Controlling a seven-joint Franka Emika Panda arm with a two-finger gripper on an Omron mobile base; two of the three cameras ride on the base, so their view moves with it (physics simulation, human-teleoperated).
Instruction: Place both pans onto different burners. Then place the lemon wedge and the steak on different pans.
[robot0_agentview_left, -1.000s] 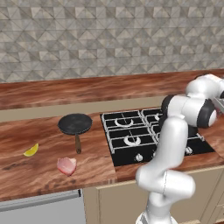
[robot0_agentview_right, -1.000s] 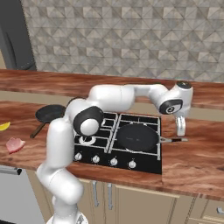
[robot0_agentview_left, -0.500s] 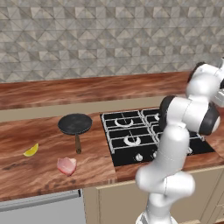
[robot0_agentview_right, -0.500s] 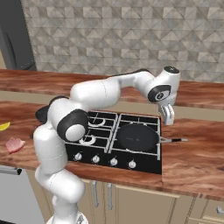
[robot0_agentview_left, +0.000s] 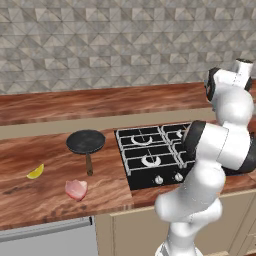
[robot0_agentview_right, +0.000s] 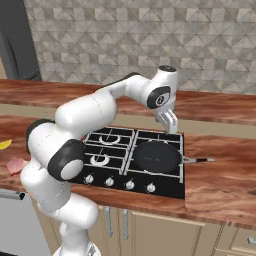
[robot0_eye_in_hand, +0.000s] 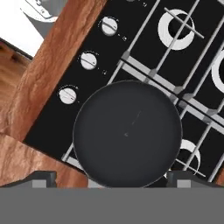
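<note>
Jaws spread wide and empty, my gripper (robot0_agentview_right: 171, 125) hangs above the rear right part of the cooktop (robot0_agentview_right: 105, 167), clear of everything. One pan (robot0_agentview_right: 156, 156) sits on the cooktop's front right burner, its thin handle reaching out over the wooden counter (robot0_agentview_right: 220, 185) to the right. The other pan (robot0_agentview_left: 86, 141) lies on the counter just left of the cooktop, brown handle toward the front edge. Further left of the cooktop, the steak (robot0_agentview_left: 76, 189) lies near the counter's front, and the lemon wedge (robot0_agentview_left: 35, 172) beyond it.
</note>
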